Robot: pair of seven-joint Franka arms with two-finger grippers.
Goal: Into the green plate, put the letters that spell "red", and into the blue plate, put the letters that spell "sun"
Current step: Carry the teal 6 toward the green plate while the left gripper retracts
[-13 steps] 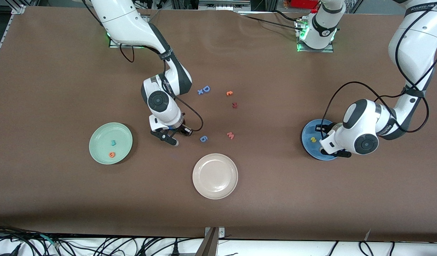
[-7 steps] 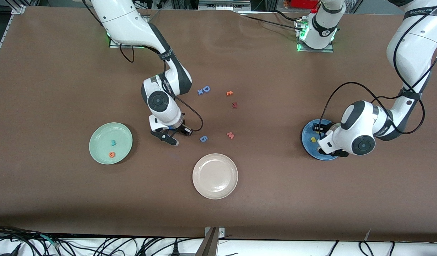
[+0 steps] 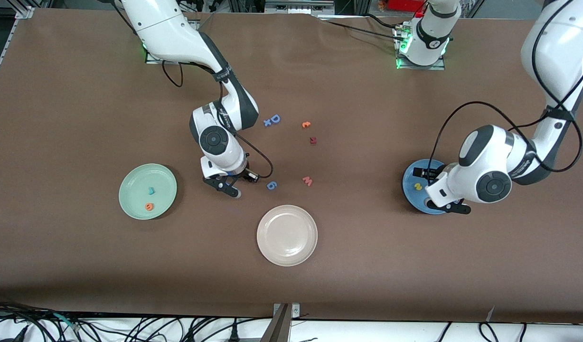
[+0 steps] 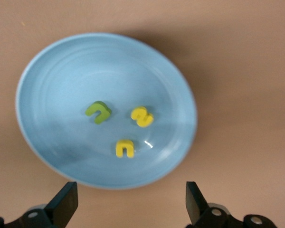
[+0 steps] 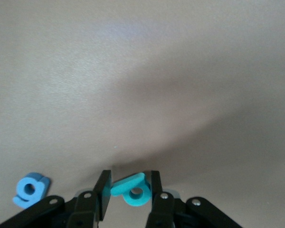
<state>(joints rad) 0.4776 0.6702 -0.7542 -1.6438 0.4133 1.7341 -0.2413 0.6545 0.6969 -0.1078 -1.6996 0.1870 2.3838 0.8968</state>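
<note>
Right end effector (image 5: 129,189) grips teal d (image 5: 131,191) (left one open)

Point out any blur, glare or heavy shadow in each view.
Front view: evenly lit and sharp, soft shadows under both arms. Left wrist view: slightly soft, a small glint on the blue plate. Right wrist view: a broad shadow crosses the table; the teal "d" and right gripper sit near the frame edge.

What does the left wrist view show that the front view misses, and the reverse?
Only the left wrist view: all three letters in the blue plate, green n, yellow s, yellow u, and the left pincer open above it.
Only the front view: green plate with two letters, beige plate, right pincer.
Both: blue plate, yellow s.
</note>
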